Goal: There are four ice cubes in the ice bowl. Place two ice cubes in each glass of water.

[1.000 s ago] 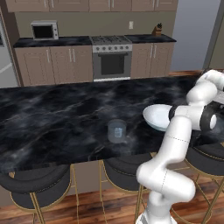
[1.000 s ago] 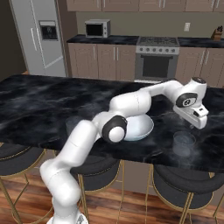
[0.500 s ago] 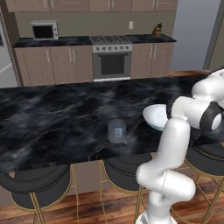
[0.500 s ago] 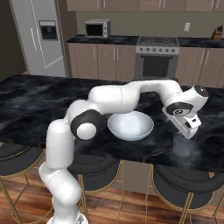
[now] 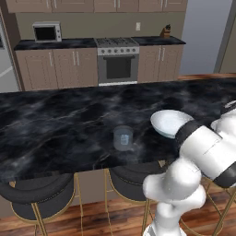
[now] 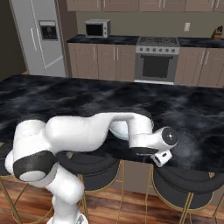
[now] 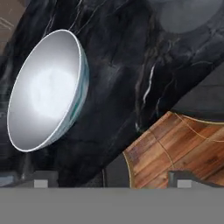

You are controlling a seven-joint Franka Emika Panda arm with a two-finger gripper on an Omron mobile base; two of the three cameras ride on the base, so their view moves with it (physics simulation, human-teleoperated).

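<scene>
Pincer [image 7: 109,181] released, holding nothing; bowl [image 7: 46,89] on the table [image 7: 127,65], one glass [image 5: 123,138] on each side of it; no cubes discernible inside; cubes likely slippery, light; pinch opposite flat faces gently.

I stand in a home kitchen. Ahead of me lies a black marble surface [image 5: 55,124] with round stools [image 5: 39,196] tucked under it; at twelve o'clock a steel oven [image 5: 118,64] sits among wood cabinets [image 5: 50,69], a microwave [image 5: 47,32] at eleven, a fridge [image 6: 41,39] beyond.
</scene>
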